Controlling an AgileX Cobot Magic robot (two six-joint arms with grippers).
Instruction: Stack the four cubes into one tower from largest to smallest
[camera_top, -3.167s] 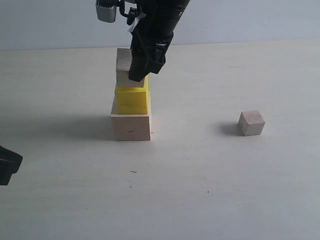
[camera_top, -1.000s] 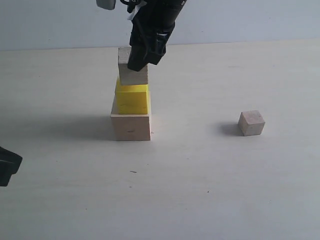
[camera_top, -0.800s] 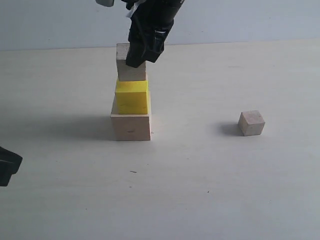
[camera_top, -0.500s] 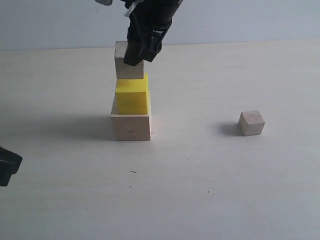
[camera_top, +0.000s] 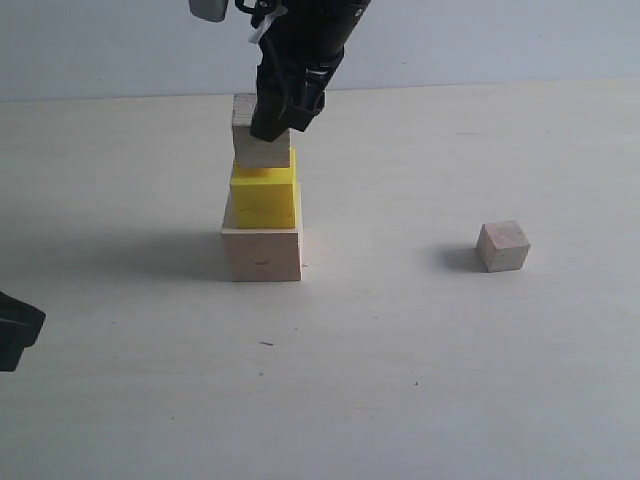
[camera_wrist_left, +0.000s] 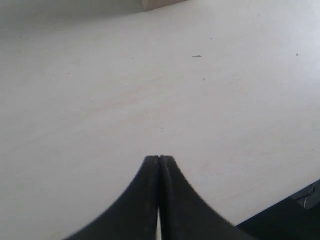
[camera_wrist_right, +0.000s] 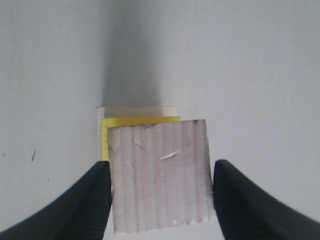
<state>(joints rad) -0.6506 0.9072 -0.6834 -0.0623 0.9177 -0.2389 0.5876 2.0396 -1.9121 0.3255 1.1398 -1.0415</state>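
Observation:
The large pale wood cube (camera_top: 262, 253) stands on the table with the yellow cube (camera_top: 264, 203) on top of it. My right gripper (camera_top: 275, 125) hangs over this column, shut on the medium grain-lined cube (camera_top: 250, 150), whose underside sits at the yellow cube's top face. In the right wrist view the medium cube (camera_wrist_right: 160, 175) lies between my fingers (camera_wrist_right: 97, 192), covering most of the yellow cube (camera_wrist_right: 106, 137) and large cube (camera_wrist_right: 135, 111). The small wood cube (camera_top: 502, 246) rests alone to the right. My left gripper (camera_wrist_left: 159, 159) is shut on nothing, low at the left edge (camera_top: 15, 335).
A pale tabletop (camera_top: 400, 350) spreads around the column, with a light wall behind it. A corner of the large cube (camera_wrist_left: 160, 4) shows at the edge of the left wrist view. A dark table edge (camera_wrist_left: 290, 215) lies near the left gripper.
The right gripper raised the medium cube a little. The other cubes and left arm have not moved.

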